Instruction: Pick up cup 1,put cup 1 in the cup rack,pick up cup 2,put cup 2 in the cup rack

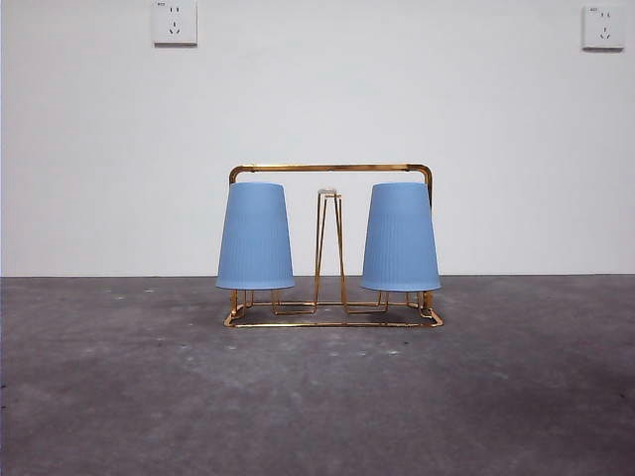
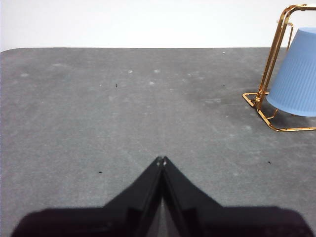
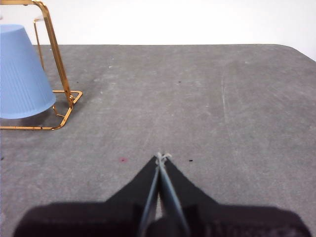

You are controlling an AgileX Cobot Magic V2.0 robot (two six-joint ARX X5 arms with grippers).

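The gold wire cup rack point(image 1: 332, 170) stands at the middle of the grey table. Two blue ribbed cups hang upside down on its pegs: one on the left point(image 1: 255, 236) and one on the right point(image 1: 400, 237). An empty hairpin peg point(image 1: 330, 248) rises between them. My left gripper point(image 2: 161, 160) is shut and holds nothing, well away from the rack point(image 2: 273, 59) and its cup point(image 2: 297, 74). In the right wrist view my right gripper point(image 3: 161, 157) is also shut and empty, apart from the rack point(image 3: 58, 64) and the cup point(image 3: 22, 74). Neither arm shows in the front view.
A white wall with two power sockets point(image 1: 175, 22) point(image 1: 603, 27) stands behind the table. The grey tabletop point(image 1: 317, 397) stretches bare in front of the rack and to both sides.
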